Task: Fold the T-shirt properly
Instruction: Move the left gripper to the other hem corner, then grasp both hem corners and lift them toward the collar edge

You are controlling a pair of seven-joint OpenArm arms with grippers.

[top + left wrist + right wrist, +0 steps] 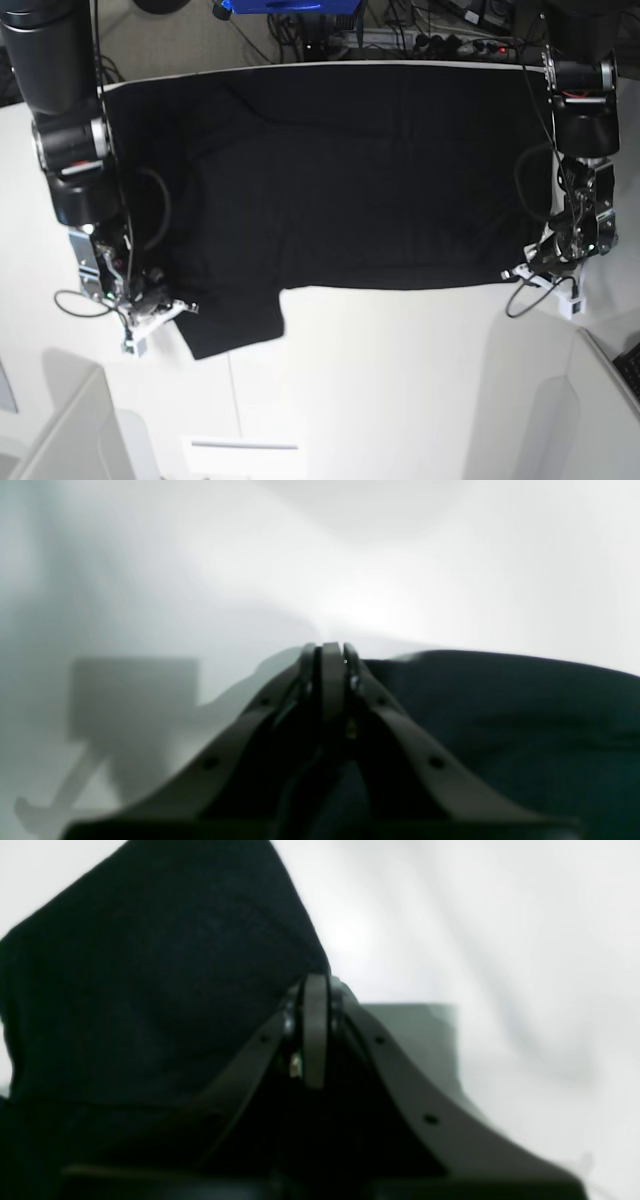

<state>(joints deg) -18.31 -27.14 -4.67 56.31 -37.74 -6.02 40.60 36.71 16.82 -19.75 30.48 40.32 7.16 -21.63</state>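
The left gripper (330, 652) has its jaws pressed together, pinching the edge of the black T-shirt (340, 180) at that garment's near corner on the base view's right. The right gripper (315, 990) is likewise closed on the T-shirt's cloth, at the sleeve end on the base view's left. The T-shirt lies spread plain side up across the white table (400, 380), reaching its far edge.

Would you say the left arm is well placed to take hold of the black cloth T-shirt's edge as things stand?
Probably yes: the left hand sits at the edge of the black cloth T-shirt, its fingers together, with the cloth between them.
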